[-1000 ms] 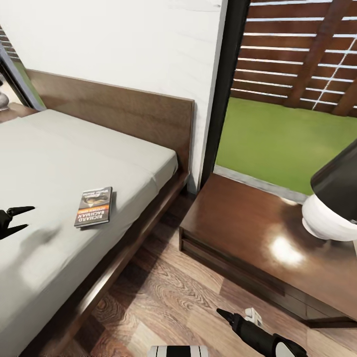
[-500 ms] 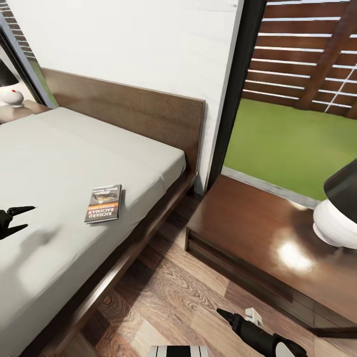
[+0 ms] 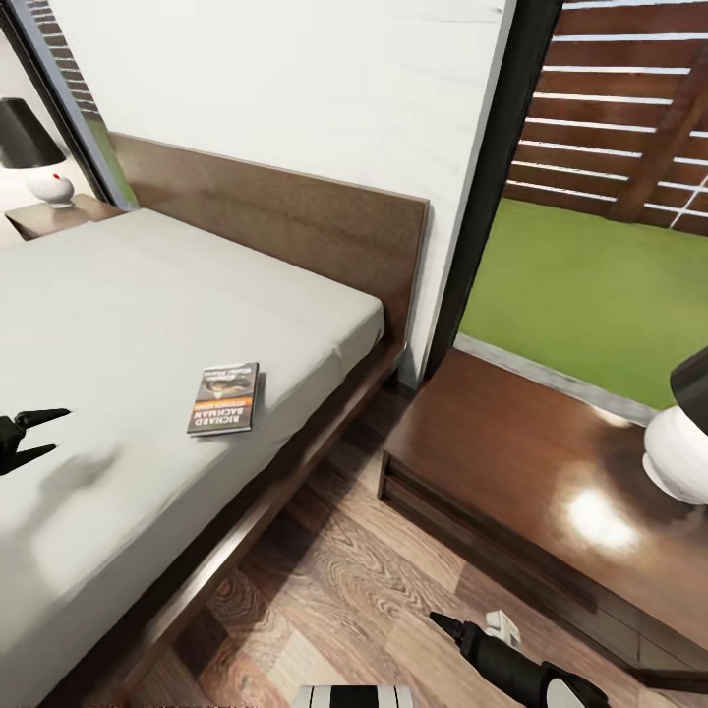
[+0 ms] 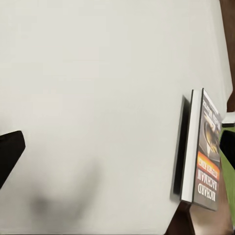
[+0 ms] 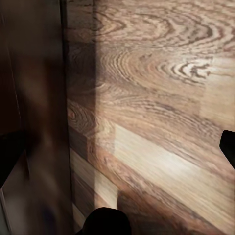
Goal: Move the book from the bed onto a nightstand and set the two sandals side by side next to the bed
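My left gripper (image 3: 39, 435) hangs over the flat light-grey mattress of the low dark-brown wooden bed (image 3: 147, 324), its two black fingers spread apart with nothing between them. The small thin paperback book with the orange band and white "RICHARD BACHMAN" lettering (image 3: 224, 398) lies flat on the mattress at about two o'clock from that gripper, well apart from it and near the bed's side edge. In my left wrist view the same book (image 4: 203, 149) sits off toward one finger, not between the two. My right gripper (image 3: 462, 629) hangs low over the wood-plank floor (image 3: 354, 590); I cannot tell how far it is open. The glossy dark-brown nightstand (image 3: 521, 472) stands at three o'clock from the book, across a strip of floor.

The risk I see: the book is thin and lies flat, so my fingers could skid over the cover or nudge it off the edge. No sandals are in sight.
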